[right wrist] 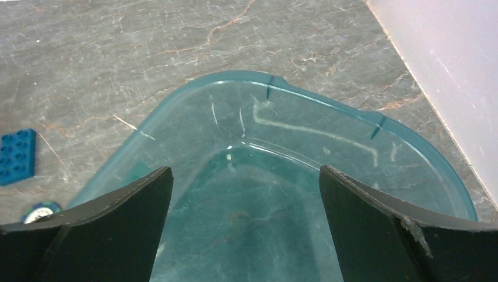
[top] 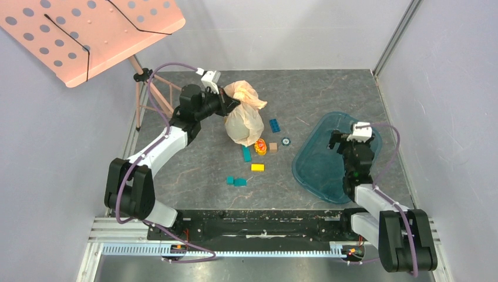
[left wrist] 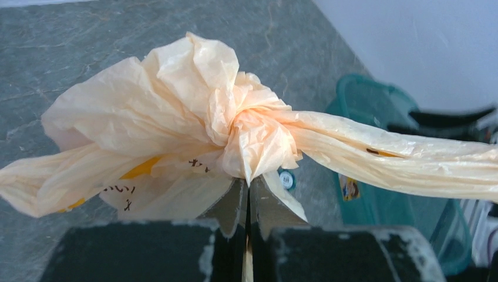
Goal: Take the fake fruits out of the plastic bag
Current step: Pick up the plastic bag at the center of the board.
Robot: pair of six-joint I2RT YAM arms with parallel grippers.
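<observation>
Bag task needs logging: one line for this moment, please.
left fingers: shut on bag knot | right fingers: open above tray | bag: upright, tied

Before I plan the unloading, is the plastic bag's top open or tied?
Tied shut: the plastic bag is bunched into a knot.

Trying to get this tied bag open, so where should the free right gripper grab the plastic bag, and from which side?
Probably the twisted handle tail stretching from the knot toward the teal tray. Come from the tray side: the left gripper is shut on the plastic bag below the knot, and that tail juts out free.
</observation>
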